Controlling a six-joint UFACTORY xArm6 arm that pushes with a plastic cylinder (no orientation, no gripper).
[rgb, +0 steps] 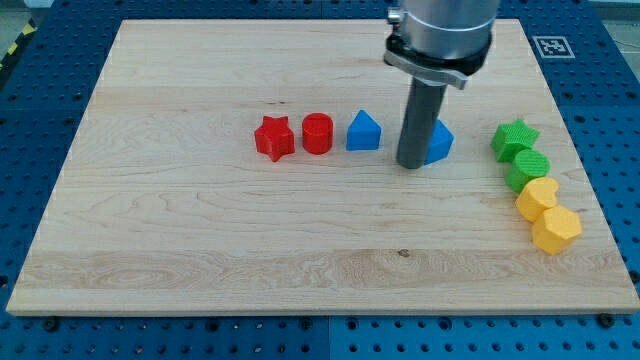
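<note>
My tip (412, 164) stands on the wooden board (200, 230), right of centre. It touches or nearly touches the left side of a blue block (440, 143), which the rod partly hides, so its shape is unclear. To the tip's left sits a blue house-shaped block (363, 131), then a red cylinder (317, 133) and a red star (274, 138), all in a row. At the view's right lie a green star (514, 138), a green round block (528, 168), a yellow block (538, 196) and a yellow hexagon (556, 230).
The board rests on a blue perforated table (40, 100). A black-and-white marker tag (551, 45) sits at the board's top right corner.
</note>
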